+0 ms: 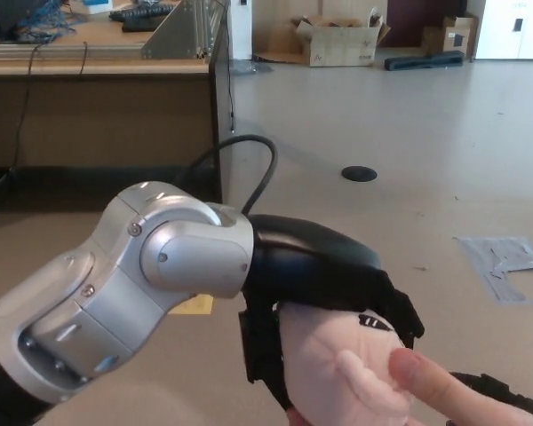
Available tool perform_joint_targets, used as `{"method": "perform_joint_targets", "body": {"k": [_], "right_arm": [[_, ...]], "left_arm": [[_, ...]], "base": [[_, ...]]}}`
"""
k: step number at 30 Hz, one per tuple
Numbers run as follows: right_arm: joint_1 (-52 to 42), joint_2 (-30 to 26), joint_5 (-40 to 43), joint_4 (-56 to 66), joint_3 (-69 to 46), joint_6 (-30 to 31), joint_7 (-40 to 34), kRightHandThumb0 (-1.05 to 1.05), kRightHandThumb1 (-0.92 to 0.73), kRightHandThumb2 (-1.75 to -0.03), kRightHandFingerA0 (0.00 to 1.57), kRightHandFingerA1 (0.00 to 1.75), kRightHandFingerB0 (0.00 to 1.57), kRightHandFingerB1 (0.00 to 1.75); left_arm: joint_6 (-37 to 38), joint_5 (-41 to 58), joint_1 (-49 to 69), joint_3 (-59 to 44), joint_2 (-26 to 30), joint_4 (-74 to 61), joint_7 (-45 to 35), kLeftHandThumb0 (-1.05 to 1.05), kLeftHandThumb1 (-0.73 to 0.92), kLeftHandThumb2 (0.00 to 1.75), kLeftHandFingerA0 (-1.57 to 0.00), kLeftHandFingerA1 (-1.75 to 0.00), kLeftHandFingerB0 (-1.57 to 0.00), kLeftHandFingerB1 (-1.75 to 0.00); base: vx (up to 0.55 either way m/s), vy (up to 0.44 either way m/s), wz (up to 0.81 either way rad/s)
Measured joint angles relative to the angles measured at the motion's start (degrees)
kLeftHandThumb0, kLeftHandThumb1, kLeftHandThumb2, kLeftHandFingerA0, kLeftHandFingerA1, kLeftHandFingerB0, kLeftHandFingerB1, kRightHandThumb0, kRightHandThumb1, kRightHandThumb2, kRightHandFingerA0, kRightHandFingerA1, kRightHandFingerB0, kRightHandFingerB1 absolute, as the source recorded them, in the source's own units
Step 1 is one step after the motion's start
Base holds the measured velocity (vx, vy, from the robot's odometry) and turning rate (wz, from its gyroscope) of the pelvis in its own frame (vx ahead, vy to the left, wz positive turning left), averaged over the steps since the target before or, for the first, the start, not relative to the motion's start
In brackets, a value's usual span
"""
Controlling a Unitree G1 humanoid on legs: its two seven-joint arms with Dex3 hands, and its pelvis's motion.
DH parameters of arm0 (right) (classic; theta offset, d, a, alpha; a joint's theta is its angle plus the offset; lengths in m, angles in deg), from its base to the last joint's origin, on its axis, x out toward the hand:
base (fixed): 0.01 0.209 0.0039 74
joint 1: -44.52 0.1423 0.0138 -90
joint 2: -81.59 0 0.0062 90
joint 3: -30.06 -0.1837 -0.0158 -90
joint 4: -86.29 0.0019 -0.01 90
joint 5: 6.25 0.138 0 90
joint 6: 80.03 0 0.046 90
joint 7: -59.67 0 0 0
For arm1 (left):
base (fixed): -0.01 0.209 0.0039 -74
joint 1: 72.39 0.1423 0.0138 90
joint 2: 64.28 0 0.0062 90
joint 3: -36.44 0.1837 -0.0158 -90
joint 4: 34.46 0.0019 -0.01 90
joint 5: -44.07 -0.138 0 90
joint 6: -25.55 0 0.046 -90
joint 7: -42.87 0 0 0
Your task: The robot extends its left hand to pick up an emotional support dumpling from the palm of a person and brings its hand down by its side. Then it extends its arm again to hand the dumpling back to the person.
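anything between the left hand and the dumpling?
Nothing. In the head view the left hand wraps directly around the dumpling; a person's finger touches the dumpling from the right.

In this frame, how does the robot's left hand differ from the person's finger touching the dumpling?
The left hand is black, hard-shelled and thick, and comes in from the picture's left on a silver arm; the person's finger is bare and thinner, and enters from the lower right. The left hand wraps over the top and sides of the pale plush dumpling, while the person's finger only presses its tip against its front. Both touch the dumpling.
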Motion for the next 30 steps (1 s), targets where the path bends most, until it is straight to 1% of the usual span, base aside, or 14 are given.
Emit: {"method": "perform_joint_targets", "body": {"k": [1, 2, 3, 4, 6, 7, 18, 20, 21, 22, 23, 26, 27, 30], "right_arm": [[-0.6, 0.5, 0.7, 1.7, -0.4, 0.5, 0.0, -0.41, -0.42, -0.81, 0.37, 0.59, 0.40, 0.56], [-1.2, 1.3, 1.6, 4.0, -0.8, 1.1, 0.1, -0.48, -0.50, -0.90, 0.56, 0.62, 0.43, 0.53], [-2.0, 1.8, 2.1, 6.4, -1.0, 1.1, 0.3, -0.48, -0.50, -0.90, 0.56, 0.62, 0.43, 0.53], [-2.3, 1.8, 1.9, 7.0, -0.7, 0.3, 0.2, -0.50, -0.64, -0.60, 0.49, 0.41, 0.45, 0.37], [-1.7, 1.0, 1.0, 5.3, 0.4, -0.4, -0.5, -0.50, -0.64, -0.60, 0.49, 0.41, 0.45, 0.37], [-1.3, 0.5, 0.6, 4.2, 0.8, -0.4, -0.7, -0.50, -0.64, -0.60, 0.49, 0.41, 0.45, 0.37], [0.0, -0.3, -1.5, 0.6, 2.2, -1.6, -2.2, -0.50, -0.64, -0.60, 0.49, 0.41, 0.45, 0.37], [0.1, -0.3, -1.7, 0.4, 2.2, -1.8, -2.4, -0.50, -0.64, -0.60, 0.49, 0.41, 0.45, 0.37], [0.2, -0.3, -1.7, 0.3, 2.2, -1.9, -2.4, -0.50, -0.74, -0.63, 0.00, 0.00, 0.00, 0.00], [0.5, -0.3, -1.5, -0.1, 2.0, -1.9, -1.7, -0.60, -0.45, -0.80, 0.00, 0.29, 0.00, 0.16], [0.7, -0.3, -1.1, -0.6, 1.6, -1.8, -0.9, -0.60, -0.45, -0.80, 0.00, 0.29, 0.00, 0.16], [1.8, -0.2, -0.5, -1.5, 0.6, -1.0, -0.1, -0.60, -0.45, -0.80, 0.00, 0.29, 0.00, 0.16], [2.0, -0.2, -0.3, -1.6, 0.4, -0.7, 0.1, -0.35, -0.33, -0.91, 0.00, 0.48, 0.00, 0.49], [2.1, 0.1, -0.3, -1.7, 0.1, 0.1, -0.3, -0.70, -0.47, -0.77, 0.09, 0.40, 0.06, 0.25]], "left_arm": [[0.0, -0.2, -0.1, -0.1, 0.0, 0.0, -0.2, -1.03, 0.56, 0.59, 0.00, 0.00, 0.00, 0.00], [0.0, -0.2, -0.1, -0.1, -0.1, 0.1, -0.2, -1.03, 0.56, 0.59, 0.00, 0.00, 0.00, 0.00], [0.0, -0.3, -0.3, -0.2, -0.2, 0.2, -0.4, -1.03, 0.56, 0.59, 0.00, 0.00, 0.00, 0.00], [0.0, -0.4, -0.8, -0.5, -0.4, 0.5, -0.8, -1.02, 0.56, 0.59, 0.00, 0.00, 0.00, 0.00], [-0.3, -0.6, -1.9, -1.5, -0.6, 1.1, -1.4, -1.05, 0.52, 0.71, 0.00, 0.00, 0.00, 0.00], [-0.5, -0.7, -2.4, -2.0, -0.7, 1.4, -1.7, -1.02, 0.55, 0.60, 0.00, 0.00, 0.00, -0.02], [-1.5, -1.0, -3.0, -3.4, -1.5, 1.6, -4.2, -1.05, 0.53, 0.70, 0.00, 0.00, 0.00, 0.00], [-1.6, -1.1, -3.0, -3.7, -1.5, 1.8, -4.6, -0.99, 0.42, 0.74, 0.00, -0.02, 0.00, -0.07], [-1.6, -1.1, -3.2, -4.1, -1.5, 2.1, -4.8, -1.03, 0.60, 0.59, 0.00, 0.00, 0.00, 0.00], [-1.6, -1.0, -3.4, -4.5, -1.4, 2.4, -5.0, -1.03, 0.56, 0.60, 0.00, 0.00, 0.00, 0.00], [-1.7, -1.0, -3.7, -4.9, -1.2, 2.7, -5.2, -0.99, 0.40, 0.76, 0.00, 0.00, 0.00, 0.00], [-1.8, -1.1, -5.2, -7.3, -0.3, 3.7, -5.7, -0.99, 0.40, 0.76, 0.00, 0.00, 0.00, 0.00], [-1.9, -1.1, -5.6, -8.0, 0.1, 3.9, -5.9, -0.99, 0.44, 0.71, 0.00, 0.00, 0.00, -0.03], [-2.4, -0.9, -6.8, -9.9, 1.3, 4.4, -6.6, -0.99, 0.54, 0.65, 0.00, -0.04, 0.00, -0.04]], "base": [[0.00, 0.000, 0.00], [0.00, 0.000, 0.00], [0.00, 0.000, 0.00], [0.00, 0.000, 0.00], [0.00, 0.000, 0.00], [0.00, 0.000, 0.00], [0.00, 0.000, 0.00], [0.00, 0.000, 0.00], [0.00, 0.000, 0.00], [0.00, 0.000, 0.00], [0.00, 0.000, 0.00], [0.00, 0.000, 0.00], [0.00, 0.000, 0.00], [0.00, 0.000, 0.00]]}}
